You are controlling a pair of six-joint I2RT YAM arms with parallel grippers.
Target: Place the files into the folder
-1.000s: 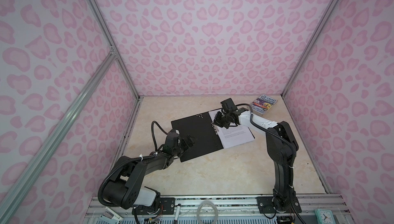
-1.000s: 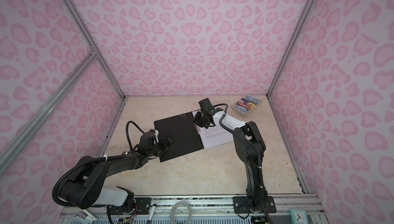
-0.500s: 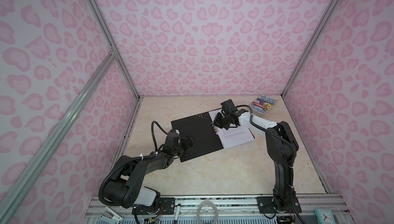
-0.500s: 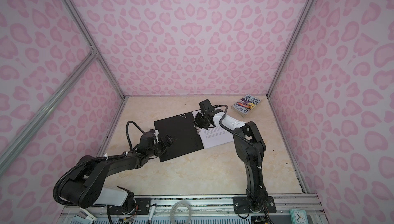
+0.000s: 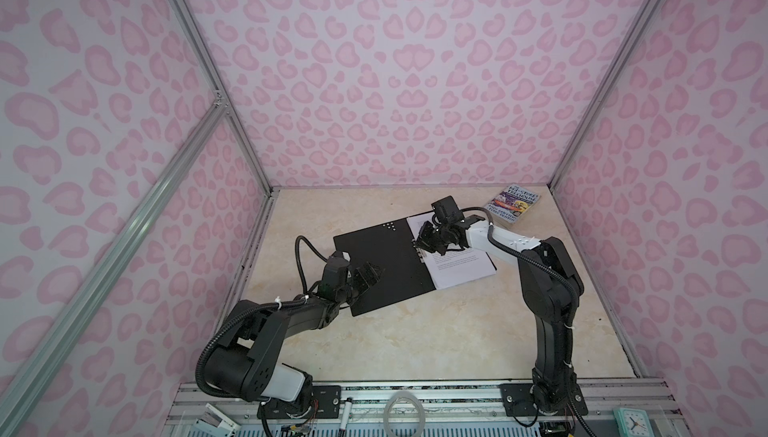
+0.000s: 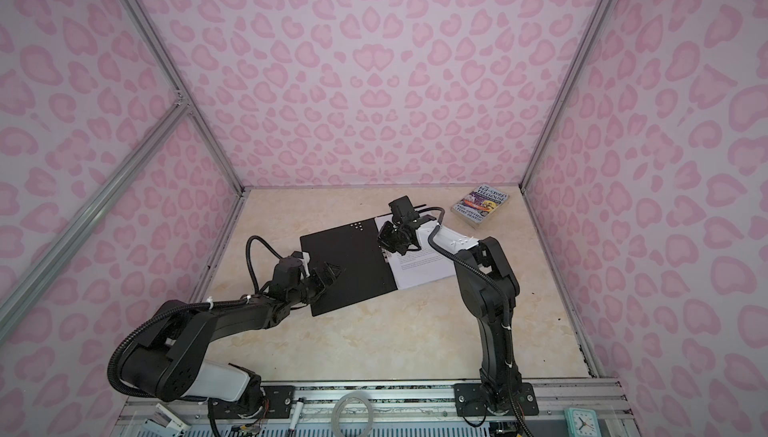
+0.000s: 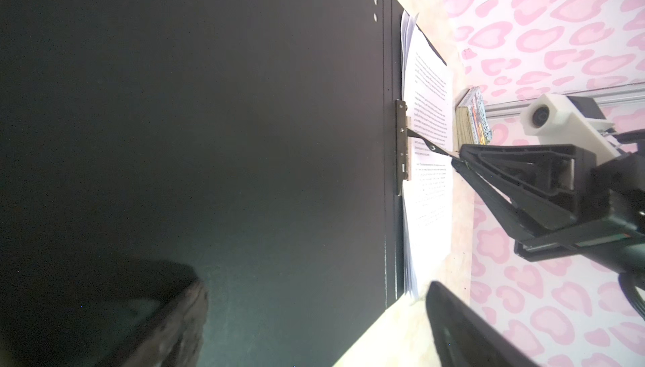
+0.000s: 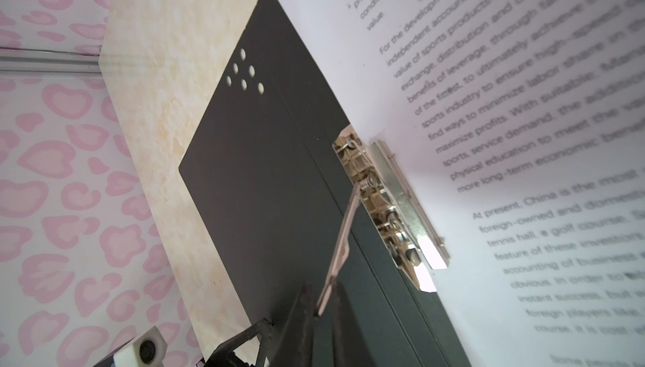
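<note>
Folder [image 5: 386, 264] lies spread open and flat on the marble-look desk [image 5: 415, 331], black inside facing up. It sits about in the middle in both top views, turned at a slant. Its left half is bare black card with a small cluster of punched dots near the far corner. The files [image 5: 461, 268], a stack of white sheets printed with small black text, lie on its right half. Their inner edge is up against the metal clip [image 8: 401, 204] on the spine, and a sliver of black cover shows past the stack's right corner. In the left wrist view the sheets' edges fan slightly at the far end.

The right end effector [image 5: 424, 243] reaches over the sheets to the spine. Its fingers are pressed together on the tip of the clip's thin metal lever [image 8: 343, 239], which stands raised at an angle off the folder. The right wrist view shows the lever's end pinched between the two dark fingertips.

The left end effector [image 5: 371, 274] hangs low over the near-left part of the bare black half, fingers [image 7: 460, 337] spread wide with nothing between them. I cannot tell whether it touches the card.

A colourful paperback book [image 5: 515, 205] lies flat at the desk's far right corner, well apart from the folder
</note>
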